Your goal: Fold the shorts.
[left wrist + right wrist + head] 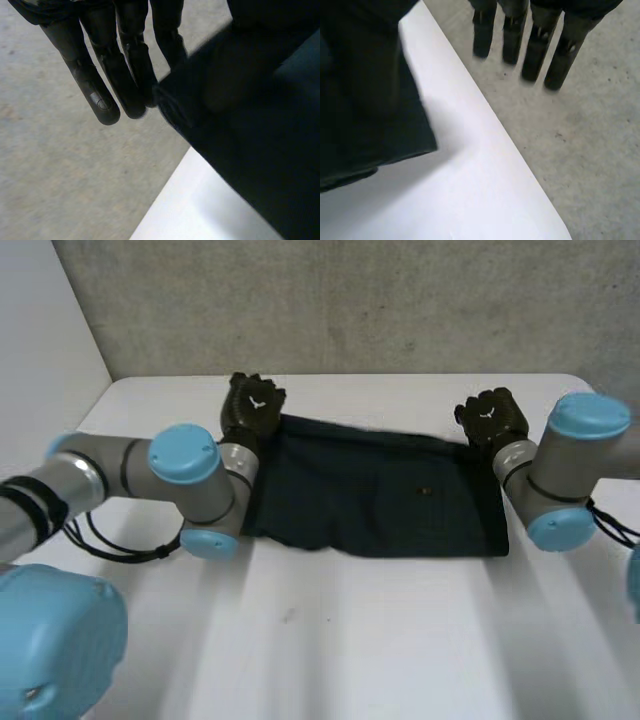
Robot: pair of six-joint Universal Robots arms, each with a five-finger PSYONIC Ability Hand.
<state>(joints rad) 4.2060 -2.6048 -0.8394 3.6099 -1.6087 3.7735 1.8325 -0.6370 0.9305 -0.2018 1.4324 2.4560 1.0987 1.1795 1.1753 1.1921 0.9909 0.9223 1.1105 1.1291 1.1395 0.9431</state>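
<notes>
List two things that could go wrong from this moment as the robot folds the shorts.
1. The right hand has straight fingers out beyond the edge of the table, clear of the shorts; closing there would likely catch nothing.
2. If only the left hand, at the far left corner, lifts, the fold may skew.

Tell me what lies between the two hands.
In the head view, the dark shorts span from the left hand to the right hand on the white table; nothing else lies between.
</notes>
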